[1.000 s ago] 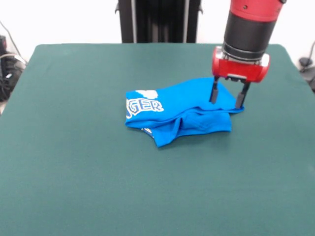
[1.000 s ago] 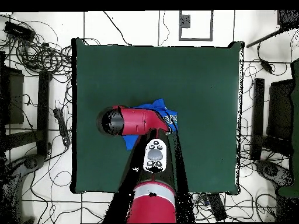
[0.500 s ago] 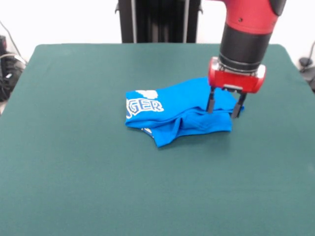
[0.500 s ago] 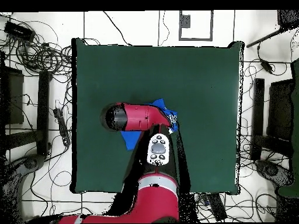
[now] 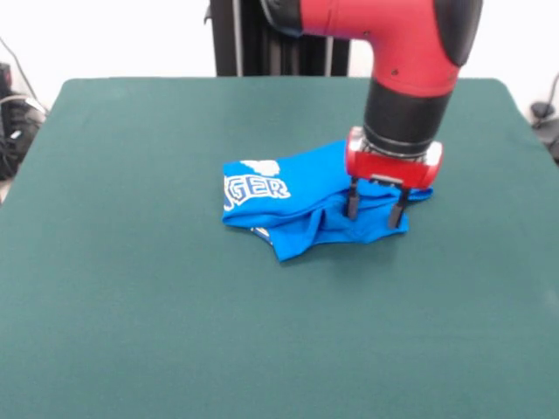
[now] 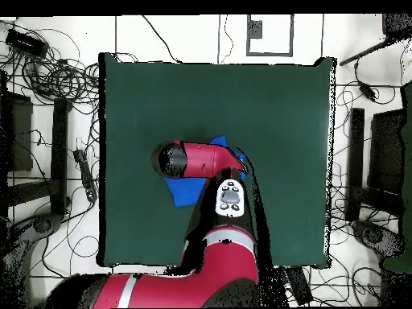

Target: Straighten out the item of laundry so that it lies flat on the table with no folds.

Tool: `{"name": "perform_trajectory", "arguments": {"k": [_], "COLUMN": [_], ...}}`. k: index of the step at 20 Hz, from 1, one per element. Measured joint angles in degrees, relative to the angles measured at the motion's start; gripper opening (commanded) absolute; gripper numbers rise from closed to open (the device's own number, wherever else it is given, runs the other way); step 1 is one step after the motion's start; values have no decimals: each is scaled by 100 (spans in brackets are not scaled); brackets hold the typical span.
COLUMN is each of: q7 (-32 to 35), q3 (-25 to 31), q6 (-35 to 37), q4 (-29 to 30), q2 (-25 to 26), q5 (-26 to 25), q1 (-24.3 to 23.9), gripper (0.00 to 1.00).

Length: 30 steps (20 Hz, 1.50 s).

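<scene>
One big green surface (image 5: 131, 305), taking up nearly the whole front view, bare cloth on every side of the work. Red and black arm (image 5: 410, 52) next, dropping in from above, elbow bent, wrist pointing straight down. From overhead, arm (image 6: 201, 161) lying across the middle of the surface (image 6: 282, 105), hiding most of what sits under it. Blue shirt (image 5: 297, 196) near the centre, bunched and folded over itself, white lettering facing up on its left part, a fold drooping toward the front edge. Overhead, only scraps of shirt (image 6: 183, 191) peeking out beside the arm. Gripper (image 5: 376, 212) low over the shirt's right end, red body just above the cloth. Fingers (image 5: 353, 202) spread apart, dark and upright, tips down at the fabric on either side of a raised fold, nothing pinched between them. Contact with the cloth itself: cannot tell for sure.
</scene>
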Motion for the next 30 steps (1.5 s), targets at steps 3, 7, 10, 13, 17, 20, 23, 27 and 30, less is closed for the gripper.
{"name": "perform_trajectory", "arguments": {"k": [3,7,10,13,17,20,23,27,30], "q7": [0,0,0,0,-1,0,0,0,0], "q3": [17,23,30,31,37,52,123,264,335], "q6": [-49,-83,-84,-95,-147,-204,-211,-211,-215], "q4": [-5,-5,-6,-5,-4,-3,9,67,120], "q2": [95,101,98,98,91,78,38,-25,-52], "q5": [0,-25,-52,-58,-140,-238,-286,-286,-284], "q1": [-65,-63,-63,-63,-64,-63,-84,-176,-255], "gripper": [100,100,100,100,100,0,0,0,0]}}
